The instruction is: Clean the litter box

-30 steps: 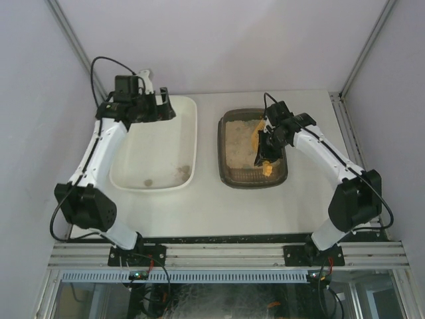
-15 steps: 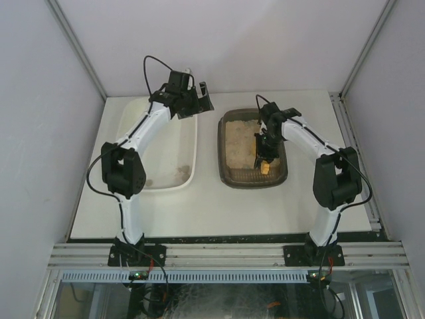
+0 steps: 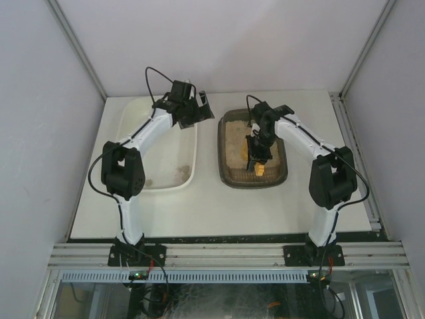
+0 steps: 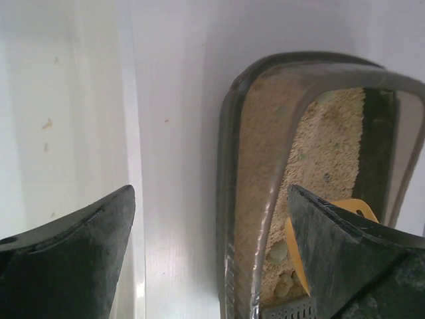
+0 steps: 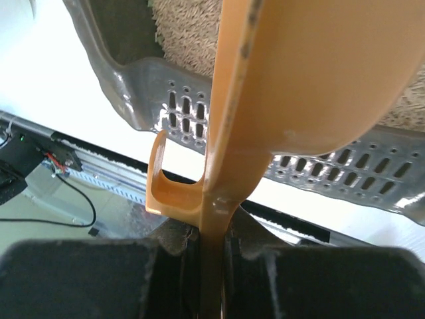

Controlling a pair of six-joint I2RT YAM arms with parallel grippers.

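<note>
The dark brown-grey litter box [image 3: 224, 169] with beige litter sits right of centre on the table. It also shows in the left wrist view [image 4: 232, 199] and the right wrist view [image 5: 133, 86]. My right gripper [image 3: 257, 154] is shut on the handle of an orange scoop [image 5: 292, 86], held over the litter near the box's near end. The scoop shows in the top view [image 3: 260, 169] and the left wrist view [image 4: 295, 252]. My left gripper [image 3: 199, 109] is open and empty, above the gap between the white tub and the litter box.
A larger white rectangular tub [image 3: 133, 113] lies left of the litter box, with a few dark specks inside. White enclosure walls stand at the back and sides. A metal rail runs along the near table edge [image 3: 226, 256].
My left gripper has swung right from over the tub's far left corner to the tub's right edge. My right gripper with the scoop has shifted slightly left over the litter.
</note>
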